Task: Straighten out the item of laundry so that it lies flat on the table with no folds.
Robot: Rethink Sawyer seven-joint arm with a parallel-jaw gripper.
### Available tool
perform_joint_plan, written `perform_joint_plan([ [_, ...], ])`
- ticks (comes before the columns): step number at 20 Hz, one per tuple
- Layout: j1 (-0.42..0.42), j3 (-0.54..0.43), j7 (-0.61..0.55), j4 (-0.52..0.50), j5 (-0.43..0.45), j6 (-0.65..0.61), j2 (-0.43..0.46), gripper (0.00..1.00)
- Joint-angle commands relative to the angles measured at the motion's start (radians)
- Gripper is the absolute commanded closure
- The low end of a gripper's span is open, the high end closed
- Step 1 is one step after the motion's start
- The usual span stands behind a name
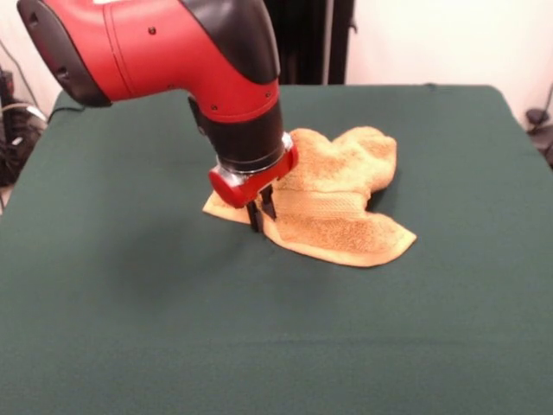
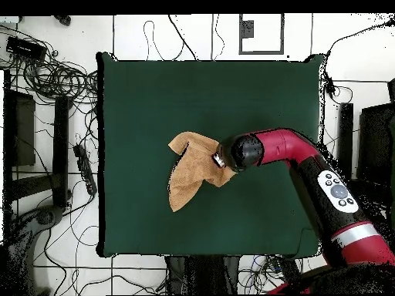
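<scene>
The golden-orange towel (image 1: pixel 333 203) lies crumpled near the middle of the dark green table (image 1: pixel 130 311). It is bunched in folds at the back and has a flatter flap with a woven band in front. My gripper (image 1: pixel 261 212) reaches down onto the towel's front left edge, its two black fingers (image 1: pixel 254 218) close together and pinching the cloth at table level. In the overhead view the towel (image 2: pixel 187 176) lies left of the gripper (image 2: pixel 219 160), and the arm covers its right corner. No white tag shows.
The red and black arm (image 2: pixel 308 166) reaches in over the table (image 2: pixel 154 100) from the lower right in the overhead view. Cables (image 2: pixel 54 77) and equipment lie on the floor around the table's edges.
</scene>
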State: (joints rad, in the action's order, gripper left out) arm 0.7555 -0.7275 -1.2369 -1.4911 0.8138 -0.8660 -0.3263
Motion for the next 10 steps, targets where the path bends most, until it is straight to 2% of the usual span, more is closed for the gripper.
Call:
perform_joint_plan([
  [1, -0.056, -0.085, 0.297, 0.185, 0.051, 0.029, -0.017, 1.0],
  [3, -0.07, -0.048, 0.175, 0.172, 0.056, 0.044, -0.052, 1.0],
  [10, -0.105, 0.032, -0.072, 0.15, 0.037, 0.07, -0.115, 1.0],
])
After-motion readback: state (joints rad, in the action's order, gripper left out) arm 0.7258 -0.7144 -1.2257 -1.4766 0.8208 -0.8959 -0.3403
